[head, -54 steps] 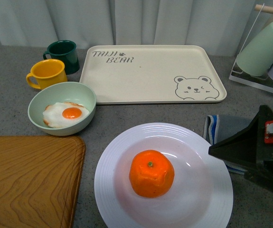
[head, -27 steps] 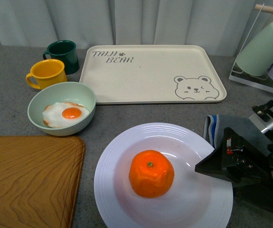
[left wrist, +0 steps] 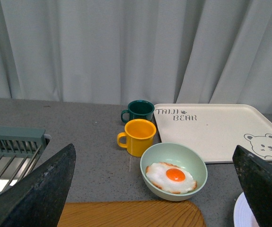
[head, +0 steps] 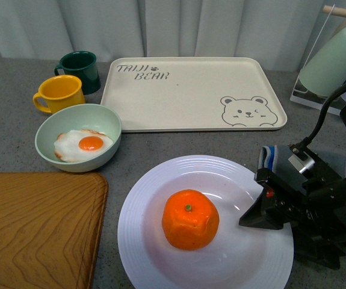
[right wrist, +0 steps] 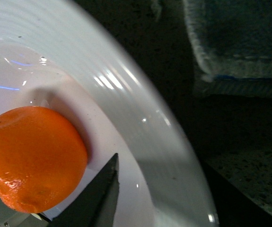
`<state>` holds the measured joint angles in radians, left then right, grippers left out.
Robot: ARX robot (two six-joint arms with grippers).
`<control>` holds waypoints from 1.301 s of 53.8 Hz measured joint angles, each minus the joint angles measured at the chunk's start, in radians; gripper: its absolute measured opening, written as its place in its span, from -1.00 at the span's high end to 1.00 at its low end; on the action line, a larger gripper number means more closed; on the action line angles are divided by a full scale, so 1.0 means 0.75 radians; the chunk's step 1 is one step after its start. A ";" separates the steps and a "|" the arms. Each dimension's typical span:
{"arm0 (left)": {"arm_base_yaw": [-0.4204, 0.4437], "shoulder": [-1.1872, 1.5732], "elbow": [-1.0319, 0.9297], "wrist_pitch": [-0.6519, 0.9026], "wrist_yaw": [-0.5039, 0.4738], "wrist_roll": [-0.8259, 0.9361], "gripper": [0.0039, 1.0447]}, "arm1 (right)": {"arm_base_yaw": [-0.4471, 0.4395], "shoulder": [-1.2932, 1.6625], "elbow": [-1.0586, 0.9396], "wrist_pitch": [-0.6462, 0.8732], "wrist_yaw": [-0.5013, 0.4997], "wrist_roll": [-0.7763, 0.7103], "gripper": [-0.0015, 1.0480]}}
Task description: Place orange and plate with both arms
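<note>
The orange (head: 190, 219) sits in the middle of the white plate (head: 138, 241) at the table's front. My right gripper (head: 263, 232) is half open and closing at the plate's right side, with one black finger (head: 251, 218) reaching over the rim toward the orange. In the right wrist view that finger (right wrist: 98, 198) lies inside the plate (right wrist: 140, 118) close beside the orange (right wrist: 29, 158), not touching it; the other side is dark. My left gripper (left wrist: 150, 198) is open and holds nothing, high above the wooden board; it does not show in the front view. A sliver of the plate (left wrist: 240, 213) shows there.
A pale green bowl (head: 106, 123) with a fried egg stands left of the plate, with a yellow mug (head: 60, 93) and a dark green mug (head: 81, 69) behind it. The cream bear tray (head: 191, 90) lies at the back, a wooden board (head: 34, 229) front left, a folded cloth (head: 275, 159) and a cup rack (head: 332, 60) right.
My right gripper has moved left and down from beside the plate onto its right rim. The plate and orange have shifted slightly left.
</note>
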<state>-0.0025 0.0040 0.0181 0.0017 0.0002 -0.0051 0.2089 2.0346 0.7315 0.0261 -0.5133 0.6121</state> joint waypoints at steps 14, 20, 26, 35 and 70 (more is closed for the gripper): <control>0.000 0.000 0.000 0.000 0.000 0.000 -0.88 | -0.032 -0.010 -0.020 0.001 -0.099 -0.024 0.74; 0.000 0.000 0.000 0.000 0.000 0.000 -0.88 | -0.042 -0.045 -0.051 0.052 -0.133 -0.035 0.82; 0.000 0.000 0.000 0.000 0.000 0.000 -0.88 | -0.045 -0.077 -0.099 0.146 -0.176 -0.020 0.88; 0.000 0.000 0.000 0.000 0.000 0.000 -0.88 | -0.068 -0.103 -0.214 0.448 -0.220 0.079 0.92; 0.000 0.000 0.000 0.000 0.000 0.000 -0.88 | -0.080 0.350 0.599 0.553 -0.332 0.469 0.92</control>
<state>-0.0025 0.0040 0.0181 0.0017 0.0002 -0.0051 0.1486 2.2971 1.1809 0.4408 -0.7620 0.9638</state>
